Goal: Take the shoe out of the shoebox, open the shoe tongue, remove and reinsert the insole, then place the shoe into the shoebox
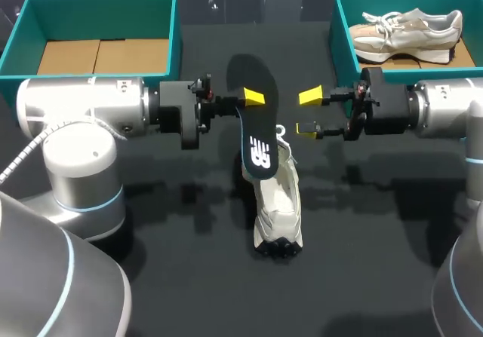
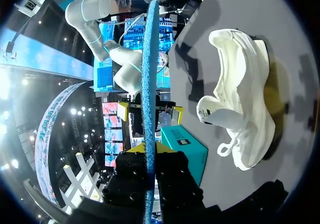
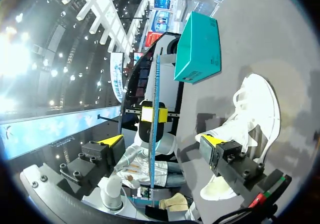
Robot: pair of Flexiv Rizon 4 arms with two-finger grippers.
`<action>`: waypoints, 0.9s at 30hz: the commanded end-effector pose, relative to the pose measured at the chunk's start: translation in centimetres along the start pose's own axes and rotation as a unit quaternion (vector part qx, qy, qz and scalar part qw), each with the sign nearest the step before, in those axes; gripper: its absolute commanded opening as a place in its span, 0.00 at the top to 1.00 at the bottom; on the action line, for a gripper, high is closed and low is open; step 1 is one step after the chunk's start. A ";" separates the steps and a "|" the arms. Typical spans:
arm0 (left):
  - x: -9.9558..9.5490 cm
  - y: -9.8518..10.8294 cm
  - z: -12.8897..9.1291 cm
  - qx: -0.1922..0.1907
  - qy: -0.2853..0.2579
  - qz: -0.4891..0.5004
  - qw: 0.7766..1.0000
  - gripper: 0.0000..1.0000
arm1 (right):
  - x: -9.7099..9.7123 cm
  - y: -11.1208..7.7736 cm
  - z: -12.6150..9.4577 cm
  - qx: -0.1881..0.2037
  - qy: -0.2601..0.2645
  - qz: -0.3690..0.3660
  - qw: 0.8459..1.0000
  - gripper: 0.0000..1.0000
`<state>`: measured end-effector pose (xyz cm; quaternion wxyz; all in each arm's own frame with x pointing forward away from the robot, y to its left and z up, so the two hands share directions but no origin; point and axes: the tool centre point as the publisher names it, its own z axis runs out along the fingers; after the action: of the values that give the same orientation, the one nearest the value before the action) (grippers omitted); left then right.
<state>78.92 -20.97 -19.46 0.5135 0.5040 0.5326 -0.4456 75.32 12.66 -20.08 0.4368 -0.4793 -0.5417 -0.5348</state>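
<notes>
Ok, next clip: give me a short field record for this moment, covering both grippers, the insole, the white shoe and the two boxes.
left gripper: shut on the insole, holding it over the white shoe
right gripper: open, empty, beside the insole
white shoe: on the table, outside both boxes
insole's lower end: at the shoe's opening; whether it touches, cannot tell
left shoebox: no shoe inside
right shoebox: holds a beige shoe

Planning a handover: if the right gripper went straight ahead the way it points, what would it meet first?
Most likely the insole, held in the left gripper; it stands edge-on ahead of the open right gripper.
</notes>
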 end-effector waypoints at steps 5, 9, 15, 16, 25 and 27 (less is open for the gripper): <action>-0.9 -2.5 -2.3 0.001 0.020 0.001 1.000 1.00 | 0.2 -0.2 -0.5 0.016 -0.014 -0.037 0.999 0.00; -1.5 -3.4 -2.6 0.013 0.026 -0.020 0.999 1.00 | -0.3 -0.7 -2.5 0.075 -0.051 -0.148 0.985 0.00; -2.4 -4.7 -3.3 0.027 0.034 -0.060 0.997 1.00 | -0.9 -1.2 -4.5 0.119 -0.120 -0.242 0.956 0.00; -2.5 -4.9 -3.4 0.029 0.033 -0.066 0.997 1.00 | -1.0 -1.3 -4.5 0.126 -0.131 -0.255 0.950 0.00; -2.9 -6.2 -3.8 0.039 0.029 -0.112 0.993 1.00 | -1.7 -1.8 -4.8 0.181 -0.144 -0.294 0.927 0.00; -2.9 -6.2 -3.8 0.039 0.029 -0.112 0.993 1.00 | -1.7 -1.8 -4.8 0.181 -0.144 -0.294 0.927 0.00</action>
<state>72.54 -18.31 -16.54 0.4239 0.4737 0.5820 -0.5071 73.50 7.77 -22.54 0.2615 -0.2955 -0.7816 -0.4832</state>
